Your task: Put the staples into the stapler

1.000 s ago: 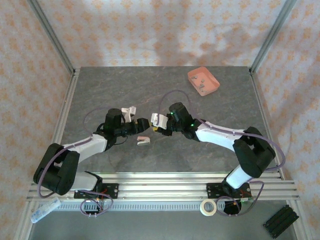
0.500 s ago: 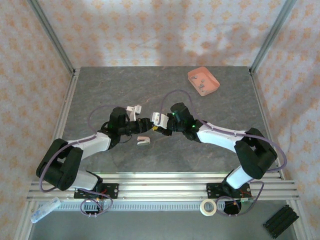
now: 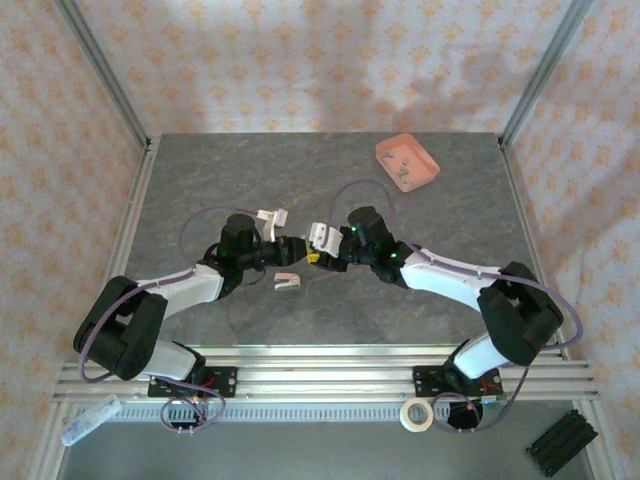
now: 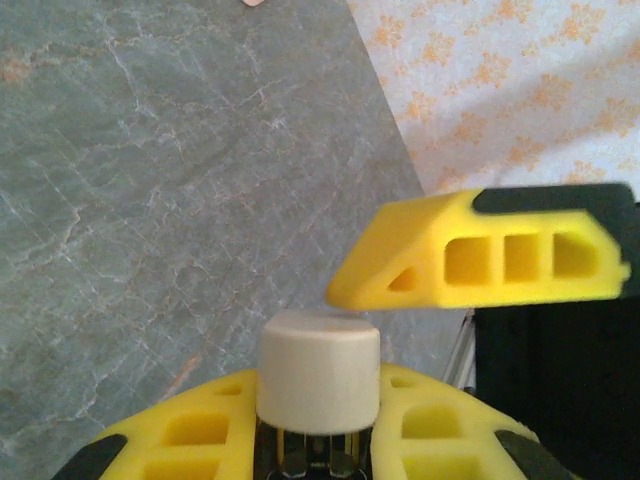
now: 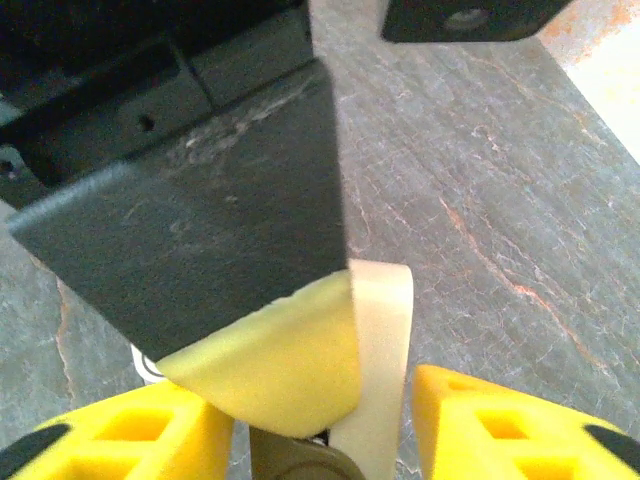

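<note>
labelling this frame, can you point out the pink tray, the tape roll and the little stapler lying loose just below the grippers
pink tray (image 3: 420,158), overhead view, bare floor by its right wall
tape roll (image 3: 406,414), overhead view, left side of the ring
little stapler (image 3: 287,283), overhead view, middle of its body

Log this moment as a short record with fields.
surface: grey stone-look table
tray: salmon-pink tray, far right, staples inside
loose: pale mini stapler lying on the table, apart from both grippers
left gripper: shut on cream object
right gripper: jaws apart around the same object
</note>
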{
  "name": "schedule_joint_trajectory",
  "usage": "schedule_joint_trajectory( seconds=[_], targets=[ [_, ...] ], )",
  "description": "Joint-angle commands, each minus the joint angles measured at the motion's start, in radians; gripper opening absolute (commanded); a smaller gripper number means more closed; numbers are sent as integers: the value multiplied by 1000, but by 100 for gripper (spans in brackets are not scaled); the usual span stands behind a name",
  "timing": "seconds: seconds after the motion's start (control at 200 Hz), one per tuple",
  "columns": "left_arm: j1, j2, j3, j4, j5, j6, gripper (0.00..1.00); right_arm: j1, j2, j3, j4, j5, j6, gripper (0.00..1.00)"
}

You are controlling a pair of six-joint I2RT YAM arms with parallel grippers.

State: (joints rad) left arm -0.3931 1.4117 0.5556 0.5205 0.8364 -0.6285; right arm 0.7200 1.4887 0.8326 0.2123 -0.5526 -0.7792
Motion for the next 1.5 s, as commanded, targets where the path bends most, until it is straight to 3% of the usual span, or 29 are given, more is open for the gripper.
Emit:
schedule_joint_trajectory(
  seconds=[0.0, 0.12, 0.245, 0.35, 0.535, 0.776, 0.916, 1.046, 1.496],
  targets=[
    [-3, -39, 19, 13, -2, 148, 6, -43, -58, -16, 21, -71, 68, 54],
    [-2, -55, 11, 23, 5, 247, 3, -95, -93, 4, -83, -181, 73, 59],
    [-3, -78, -6, 44, 38, 364, 3, -151, -92, 89, -338, -325, -7, 55],
    [-3, -108, -12, 14, 78, 487, 3, -172, -67, 171, -521, -364, -95, 55],
    [-2, -149, -19, -32, 138, 643, 1, -171, -13, 248, -606, -442, -150, 60],
    [-3, -179, -25, -36, 201, 706, 1, -170, 85, 384, -801, -545, -257, 60],
    [-3, -205, -25, -74, 211, 768, 1, -170, 134, 450, -912, -605, -322, 55],
    [-4, -217, -7, -145, 216, 821, 1, -169, 167, 477, -941, -645, -341, 51],
    [-12, -214, 3, -133, 216, 823, 1, -137, 200, 494, -918, -607, -308, 45]
  ],
)
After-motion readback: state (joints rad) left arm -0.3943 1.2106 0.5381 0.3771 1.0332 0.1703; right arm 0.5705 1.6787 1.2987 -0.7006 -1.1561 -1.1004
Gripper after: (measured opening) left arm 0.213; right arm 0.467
